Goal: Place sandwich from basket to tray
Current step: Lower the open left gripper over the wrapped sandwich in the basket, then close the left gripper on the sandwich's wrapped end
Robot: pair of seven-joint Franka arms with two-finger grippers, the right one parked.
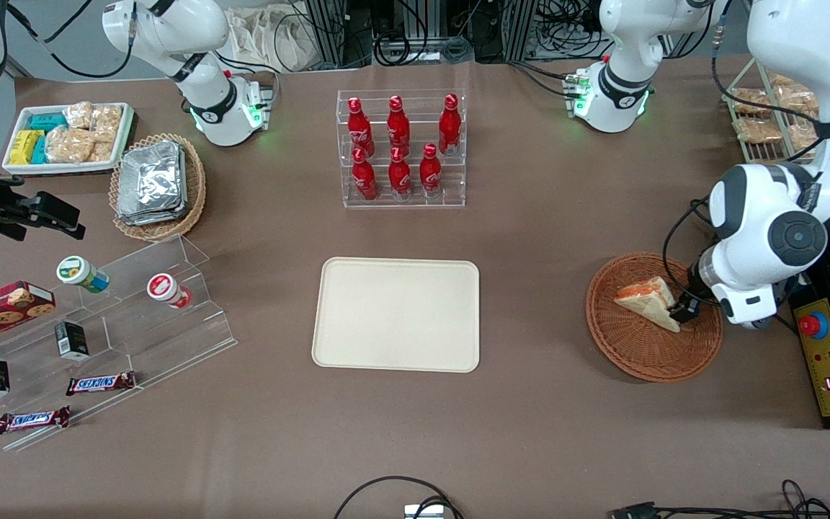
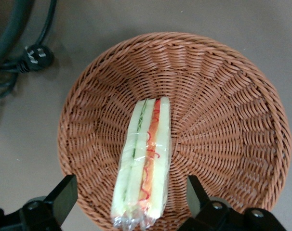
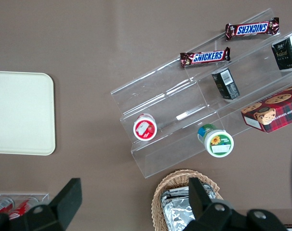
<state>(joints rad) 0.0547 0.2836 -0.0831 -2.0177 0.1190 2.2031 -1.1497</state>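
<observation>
So my claw [image 2: 129, 202] is up above the basket [image 1: 638, 346], at its edge toward my arm's end of the bench [image 1: 530, 432], with the fingers [image 2: 64, 195] spread wide, one on each side of the sandwich [image 2: 143, 161]. Neither finger is touching it as far as I can see, there's a bit of open wicker on both sides.

Biggest thing near me besides the bench itself is the tray [image 1: 397, 315], a cream rectangle lying flat, well away from my claw toward the parked arm's end. It's got nothing on it. Farther from the front camera than the tray is a clear rack of red bottles [image 1: 400, 148].

The basket is the round reddish-brown wicker one, and it sits directly under my claw. Just beside it on my arm's side is a yellow control box with a red button [image 1: 811, 326].

The sandwich is in the basket, standing on edge between my fingers, wrapped in clear film, with the green and orange-red filling stripes facing up at my wrist camera.
</observation>
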